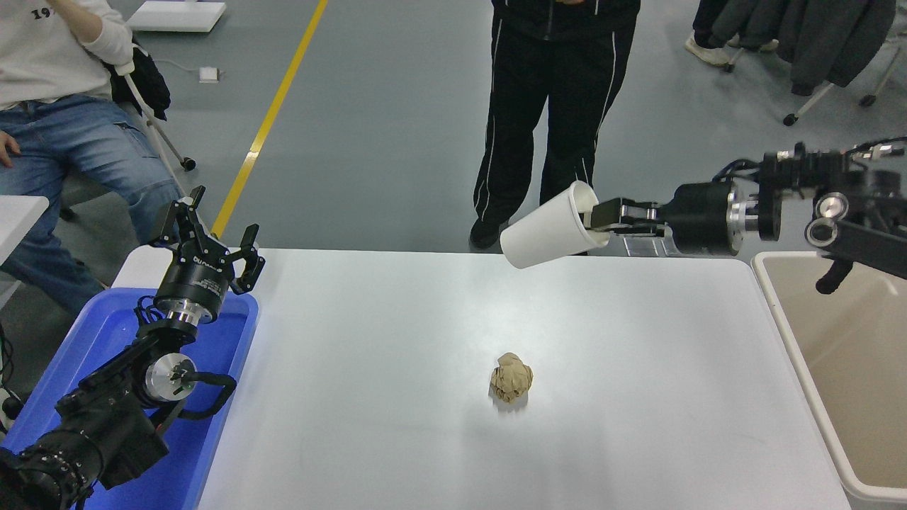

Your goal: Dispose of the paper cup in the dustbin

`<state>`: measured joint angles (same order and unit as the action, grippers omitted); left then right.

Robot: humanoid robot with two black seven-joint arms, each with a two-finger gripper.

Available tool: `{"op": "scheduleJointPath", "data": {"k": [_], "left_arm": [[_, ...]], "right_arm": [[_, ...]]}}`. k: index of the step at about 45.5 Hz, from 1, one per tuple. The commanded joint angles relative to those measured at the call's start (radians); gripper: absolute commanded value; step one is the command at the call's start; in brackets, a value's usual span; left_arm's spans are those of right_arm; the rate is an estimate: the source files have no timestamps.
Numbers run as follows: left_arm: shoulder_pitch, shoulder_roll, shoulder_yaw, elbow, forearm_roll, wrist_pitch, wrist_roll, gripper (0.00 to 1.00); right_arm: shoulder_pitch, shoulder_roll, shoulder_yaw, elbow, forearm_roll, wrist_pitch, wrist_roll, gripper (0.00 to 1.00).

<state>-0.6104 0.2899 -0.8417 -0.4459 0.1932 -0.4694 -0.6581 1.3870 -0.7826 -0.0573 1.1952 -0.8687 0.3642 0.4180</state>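
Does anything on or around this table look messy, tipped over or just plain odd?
A crumpled tan paper ball lies loose on the white table. The paper cup hangs tipped on its side in mid-air, pinched at its rim by the right gripper, not yet over the dustbin.

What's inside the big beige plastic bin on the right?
The big beige plastic bin shows only bare beige floor and walls; the right arm hides its far corner, and the frame edge crops the rest.

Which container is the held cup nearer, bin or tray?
The bin, at the table's right edge beside the right gripper holding the cup; the blue tray sits far left.
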Motion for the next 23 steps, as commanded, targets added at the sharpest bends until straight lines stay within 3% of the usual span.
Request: {"op": "scheduleJointPath", "data": {"k": [1,23], "left_arm": [[0.0,0.002,0.0,-0.001,0.0,0.0,0.0,1.0],[0.0,0.0,0.0,0.001,0.0,0.0,0.0,1.0]], "right_arm": [[-0.014,-0.018,0.031,-0.147,0.046,0.025,0.001,0.0],[-0.186,0.028,-0.022,-0.887,0.292,0.033,-0.016,0.0]]}}
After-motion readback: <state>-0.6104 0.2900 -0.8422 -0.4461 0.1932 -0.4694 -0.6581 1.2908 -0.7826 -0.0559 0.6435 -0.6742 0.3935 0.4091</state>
